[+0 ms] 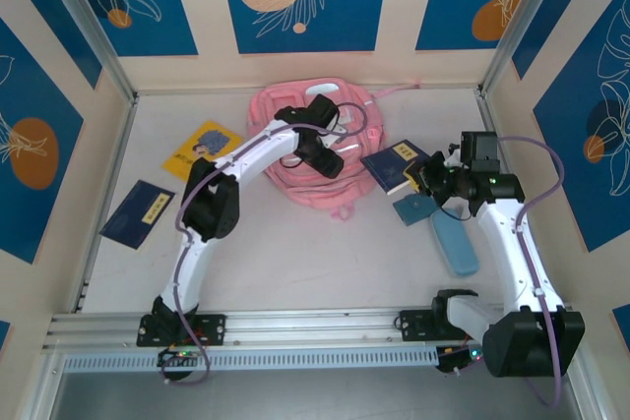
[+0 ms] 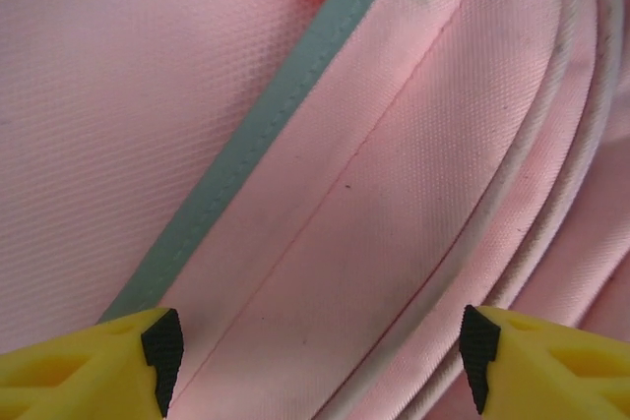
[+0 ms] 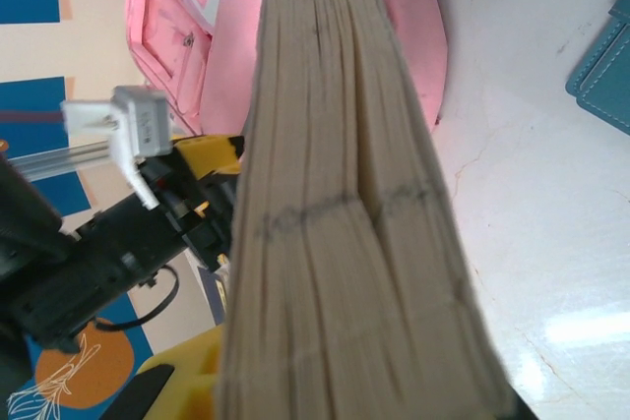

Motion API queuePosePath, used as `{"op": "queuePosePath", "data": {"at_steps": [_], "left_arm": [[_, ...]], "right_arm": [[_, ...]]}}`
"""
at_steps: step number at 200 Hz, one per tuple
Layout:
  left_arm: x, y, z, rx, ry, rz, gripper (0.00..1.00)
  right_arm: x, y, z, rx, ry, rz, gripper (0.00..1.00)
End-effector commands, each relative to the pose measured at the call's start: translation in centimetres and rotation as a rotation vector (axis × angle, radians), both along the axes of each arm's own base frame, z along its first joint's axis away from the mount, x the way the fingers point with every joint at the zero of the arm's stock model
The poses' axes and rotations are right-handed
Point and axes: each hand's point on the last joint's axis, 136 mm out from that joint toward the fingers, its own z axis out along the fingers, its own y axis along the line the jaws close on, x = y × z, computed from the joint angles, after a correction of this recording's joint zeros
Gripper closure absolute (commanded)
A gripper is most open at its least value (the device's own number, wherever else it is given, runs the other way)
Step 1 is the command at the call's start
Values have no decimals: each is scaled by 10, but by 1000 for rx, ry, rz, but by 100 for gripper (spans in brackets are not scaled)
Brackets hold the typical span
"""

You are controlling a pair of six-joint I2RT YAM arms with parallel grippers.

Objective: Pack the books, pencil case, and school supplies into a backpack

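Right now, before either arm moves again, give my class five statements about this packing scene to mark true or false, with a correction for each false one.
1. The yellow book lies flat on the table, left of the backpack. True.
2. The pencil case is inside the backpack. False: the pencil case lies on the table, to the backpack's right.
3. The right jaws are shut on a dark navy book. True.
4. The left jaws grip the yellow book. False: they stand open over the backpack's pink fabric.
5. A second dark navy book lies on the table at the far left. True.
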Motion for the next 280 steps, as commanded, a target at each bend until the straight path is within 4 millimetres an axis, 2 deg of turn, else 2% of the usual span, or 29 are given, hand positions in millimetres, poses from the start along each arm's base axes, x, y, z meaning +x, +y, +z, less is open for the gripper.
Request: {"op": "queuePosePath", "data": {"at_steps": [1, 23, 62, 93, 123, 147, 170, 190, 211, 249, 280], "left_arm": [[-11, -1, -7, 51, 30, -92, 25], [-2, 1, -13, 93, 3, -102, 25], [9, 6, -17, 144, -45, -106, 35], [15, 10, -11, 176, -86, -115, 55], [10, 0, 6, 111, -80, -143, 78], [8, -5, 31, 52, -109, -128, 92], [10, -7, 62, -8, -161, -89, 99], [12, -8, 95, -72, -212, -34, 100], [15, -9, 128, -145, -265, 19, 100], [21, -6, 178, -251, -356, 114, 100], [19, -14, 212, -369, -380, 137, 100]], "right_arm": [[-8, 3, 4, 20, -12, 20, 97], [-8, 4, 3, 24, -10, 22, 97], [-9, 3, 4, 25, -12, 15, 96], [-10, 3, 5, 22, -17, 16, 97], [-12, 2, 5, 15, -20, 11, 96], [-15, 0, 5, 3, -22, 5, 96], [-19, -12, 8, -80, -31, -17, 95], [-21, -27, 17, -183, -53, -39, 95], [-23, -29, 28, -215, -87, -26, 95], [-27, -13, 37, -139, -129, 35, 95], [-22, 17, 37, 51, -155, 123, 95]]}}
